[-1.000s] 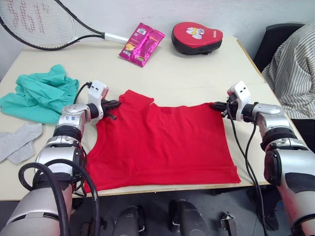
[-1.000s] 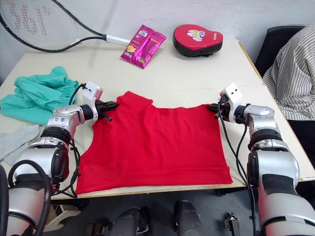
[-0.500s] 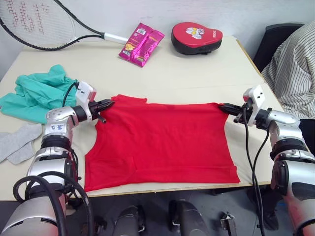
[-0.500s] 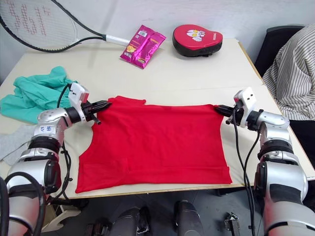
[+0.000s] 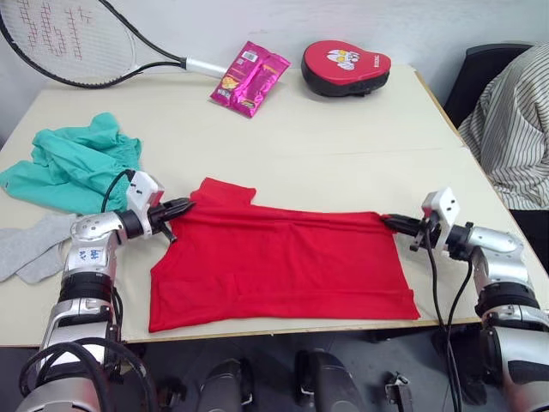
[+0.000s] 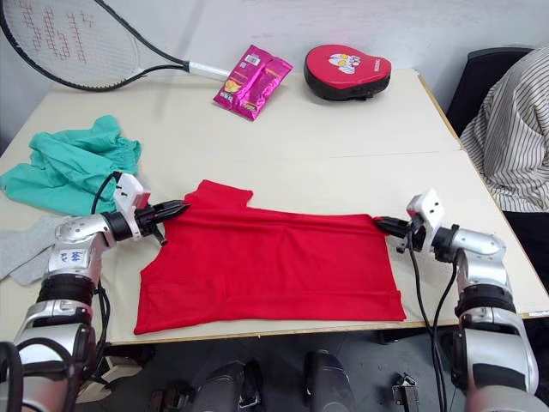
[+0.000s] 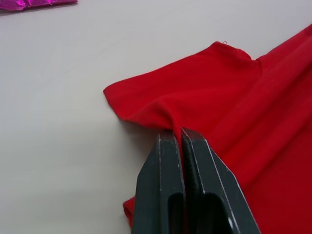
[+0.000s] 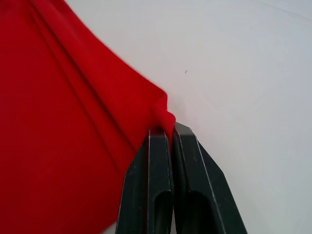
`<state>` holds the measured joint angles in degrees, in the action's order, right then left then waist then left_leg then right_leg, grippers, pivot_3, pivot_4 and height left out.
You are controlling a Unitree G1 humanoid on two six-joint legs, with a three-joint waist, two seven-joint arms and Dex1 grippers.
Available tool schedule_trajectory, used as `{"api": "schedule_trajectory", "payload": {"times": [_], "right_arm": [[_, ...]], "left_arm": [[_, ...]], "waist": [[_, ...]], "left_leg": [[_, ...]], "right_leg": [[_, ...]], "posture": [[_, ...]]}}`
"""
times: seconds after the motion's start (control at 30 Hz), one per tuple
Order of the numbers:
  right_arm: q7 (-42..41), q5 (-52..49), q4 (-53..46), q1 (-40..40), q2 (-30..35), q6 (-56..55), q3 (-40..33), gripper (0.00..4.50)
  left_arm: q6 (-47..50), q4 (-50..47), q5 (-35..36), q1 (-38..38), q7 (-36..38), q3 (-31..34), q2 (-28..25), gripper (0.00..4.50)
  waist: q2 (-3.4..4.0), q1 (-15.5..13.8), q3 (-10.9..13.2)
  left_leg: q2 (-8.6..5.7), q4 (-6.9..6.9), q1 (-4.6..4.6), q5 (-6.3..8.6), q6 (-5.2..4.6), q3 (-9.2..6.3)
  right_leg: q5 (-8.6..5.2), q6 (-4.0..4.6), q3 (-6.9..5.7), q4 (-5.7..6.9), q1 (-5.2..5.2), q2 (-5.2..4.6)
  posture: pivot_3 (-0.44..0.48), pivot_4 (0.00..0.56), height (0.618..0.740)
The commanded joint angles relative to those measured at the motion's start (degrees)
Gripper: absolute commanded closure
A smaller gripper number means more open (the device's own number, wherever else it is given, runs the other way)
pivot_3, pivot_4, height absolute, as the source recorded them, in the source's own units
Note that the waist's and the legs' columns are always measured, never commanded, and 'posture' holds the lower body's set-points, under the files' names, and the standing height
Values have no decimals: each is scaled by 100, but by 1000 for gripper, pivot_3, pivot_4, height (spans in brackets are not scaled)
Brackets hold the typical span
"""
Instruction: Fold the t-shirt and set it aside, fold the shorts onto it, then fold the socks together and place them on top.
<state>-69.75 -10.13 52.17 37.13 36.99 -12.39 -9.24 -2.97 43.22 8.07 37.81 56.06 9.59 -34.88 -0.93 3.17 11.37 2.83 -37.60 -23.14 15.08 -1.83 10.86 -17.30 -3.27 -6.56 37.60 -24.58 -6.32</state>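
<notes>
Wrist views: both grippers [image 7: 181, 130] [image 8: 169, 127] clamping t-shirt [image 5: 283, 266].

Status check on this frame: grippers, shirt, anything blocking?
Left gripper shut on the t-shirt at a far corner; right gripper shut on the opposite far corner. Shirt flat, far edge pulled taut. Shorts and socks lie clear, nothing blocking.

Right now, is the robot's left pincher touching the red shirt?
Touching. The left wrist view shows the left gripper shut on a pinched fold of the t-shirt.

Pale beige table [image 5: 343, 137] against light wall [image 5: 429, 26]; black chair [image 5: 480, 73] at right.
</notes>
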Motion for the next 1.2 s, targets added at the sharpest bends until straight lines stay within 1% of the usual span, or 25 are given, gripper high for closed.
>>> {"api": "schedule_trajectory", "payload": {"times": [0.03, 0.1, 0.13, 0.2, 0.27, 0.4, 0.47, 0.5, 0.53, 0.6, 0.67, 0.73, 0.83, 0.93, 1.0, 1.03, 1.1, 1.2], "right_arm": [[23, -118, -373, -173, 191, 167, -81, 4289], [-103, -240, -574, -297, 283, 391, -115, 3814], [-107, -216, -648, -363, 342, 301, -107, 3578], [-157, -249, -810, -459, 515, 280, -140, 2923], [-202, -297, -881, -437, 664, 393, -161, 2179], [-421, -313, -770, -134, 909, 702, -81, 729], [-609, -303, -627, 142, 955, 1023, 15, 109], [-688, -263, -521, 293, 956, 1150, 75, 0], [-758, -230, -437, 406, 952, 1266, 124, 0], [-831, -136, -177, 660, 924, 1389, 225, 0], [-861, -17, 148, 933, 891, 1510, 347, 0], [-809, 157, 483, 1199, 838, 1537, 487, 0], [-788, 266, 790, 1432, 773, 1527, 558, 0], [-657, 378, 1047, 1658, 654, 1449, 625, 0], [-613, 420, 1136, 1767, 573, 1365, 639, 0], [-617, 458, 1157, 1820, 523, 1326, 663, 0], [-628, 505, 1181, 1881, 463, 1327, 681, 0], [-637, 550, 1212, 1920, 422, 1288, 684, 0]], "left_arm": [[369, -577, 191, -201, 144, 45, -255, 4261], [598, -858, 280, -363, 227, 77, -331, 3786], [778, -1061, 387, -471, 362, 90, -387, 3576], [1132, -1487, 589, -699, 622, 117, -563, 2966], [1351, -1793, 736, -887, 798, 159, -748, 2308], [1824, -2249, 1084, -1161, 1074, 322, -1091, 1002], [2006, -2397, 1263, -1280, 1207, 402, -1204, 461], [2075, -2477, 1365, -1340, 1270, 444, -1233, 131], [2123, -2536, 1441, -1371, 1297, 480, -1234, 56], [2395, -2643, 1647, -1370, 1242, 579, -1195, 56], [2558, -2626, 1693, -1273, 1000, 617, -1130, 56], [2617, -2365, 1614, -973, 610, 582, -1002, 56], [2695, -2059, 1521, -645, 274, 521, -892, 56], [2842, -1308, 1136, 98, -37, 115, -767, 56], [2738, -734, 863, 656, -214, -130, -619, 56], [2676, -205, 601, 1118, -496, -304, -471, 56], [2579, 664, 258, 1783, -879, -492, -255, 56], [2594, 1619, -17, 2448, -958, -694, -25, 56]], "waist": [[-1, 0, 0], [-1, -1, 0], [-1, -3, 0], [-1, -3, 0], [-1, -2, 0], [0, 0, 0], [0, 17, 0], [0, 21, 0], [0, 20, 0], [0, 10, 0], [0, 1, 0], [-1, -22, 0], [-1, -37, 0], [-1, -43, 0], [-1, -40, 0], [-1, -36, 0], [-1, -69, 0], [-1, -65, 0]], "left_leg": [[1, -2, 1, 0, 0, 0], [1, -2, 1, 0, 0, -1], [2, -2, 1, 0, 0, -2], [1, -1, 1, 0, 0, -2], [0, -1, 2, 1, 0, -2], [2, -3, 3, 1, 0, -4], [3, -2, 4, 1, 1, -4], [3, -1, 5, 2, 2, -4], [4, 0, 6, 2, 3, -4], [5, 0, 6, 3, 4, -4], [5, -1, 5, 3, 4, -6], [1, -2, 4, 3, 3, -8], [-1, -11, -1, 2, 1, -13], [-1, -13, -3, 3, 0, -14], [-2, -14, -3, 2, 0, -13], [-3, -16, -3, 2, 0, -13], [-4, -24, -6, 2, 0, -13], [-2, -27, -12, 3, -2, -9]], "right_leg": [[0, 0, -1, 1, 1, 0], [-1, 2, 0, 2, 0, -1], [-1, 2, 0, 1, 0, -1], [-1, 2, 0, 1, 1, -2], [-1, 2, 0, 1, 1, -4], [-3, 5, 0, 3, 0, -5], [-4, 8, 0, 3, 0, -5], [-5, 9, 0, 3, 0, -5], [-6, 12, 0, 4, 0, -5], [-9, 16, -2, 5, 0, -5], [-10, 17, -5, 5, 0, -5], [-9, 17, -7, 5, 1, -9], [-9, 16, -12, 7, 3, -12], [-9, 16, -15, 11, 3, -10], [-9, 16, -17, 12, 3, -9], [-9, 16, -17, 13, 4, -7], [-9, 15, -19, 18, 3, -3], [-9, 11, -15, 15, 0, 2]], "posture": [[0, 150, 740], [0, 150, 740], [0, 150, 740], [0, 150, 740], [0, 150, 740], [0, 150, 740], [0, 150, 740], [0, 150, 740], [0, 150, 740], [0, 150, 740], [0, 150, 740], [0, 150, 740], [0, 150, 740], [0, 150, 740], [0, 150, 740], [0, 150, 740], [0, 150, 740], [0, 150, 740]]}}
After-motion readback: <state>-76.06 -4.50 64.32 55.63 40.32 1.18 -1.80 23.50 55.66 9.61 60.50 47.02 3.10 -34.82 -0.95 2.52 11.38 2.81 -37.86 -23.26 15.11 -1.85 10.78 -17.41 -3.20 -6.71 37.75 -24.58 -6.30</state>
